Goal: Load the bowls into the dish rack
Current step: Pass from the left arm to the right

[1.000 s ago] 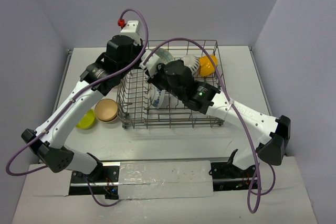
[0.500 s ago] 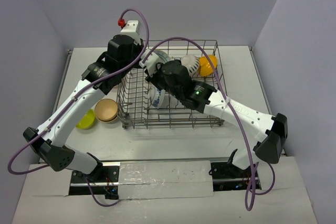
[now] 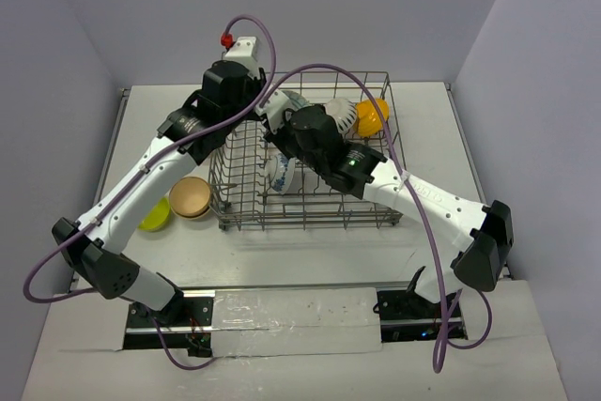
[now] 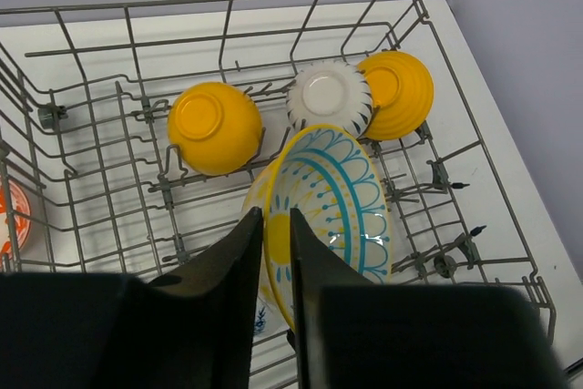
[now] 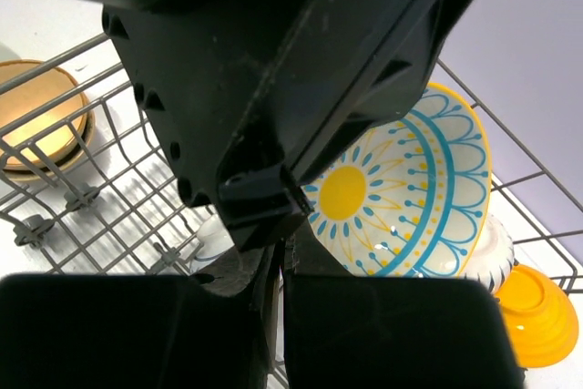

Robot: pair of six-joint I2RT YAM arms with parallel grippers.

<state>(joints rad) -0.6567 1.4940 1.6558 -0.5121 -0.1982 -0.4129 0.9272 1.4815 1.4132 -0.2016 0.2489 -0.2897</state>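
Above the dish rack (image 4: 228, 2) the left arm (image 3: 141, 171) angles down, left fingers (image 4: 228, 266) opening around the blue-patterned bowl (image 4: 337, 198)

Both arms reach over the dish rack (image 3: 310, 224) and meet near its far-left corner. Left pincer (image 3: 266, 106) and right pincer (image 3: 279, 125) crowd a patterned bowl (image 3: 290, 102); grip not readable from here. In the rack: white striped bowl (image 3: 343, 115) touching an orange-yellow bowl (image 3: 372, 116) at the far right, and a blue-and-white bowl (image 3: 280, 174) among the tines. On the table (image 3: 310, 255), left of the rack: tan bowl (image 3: 191, 196) beside lime green bowl (image 3: 152, 214).
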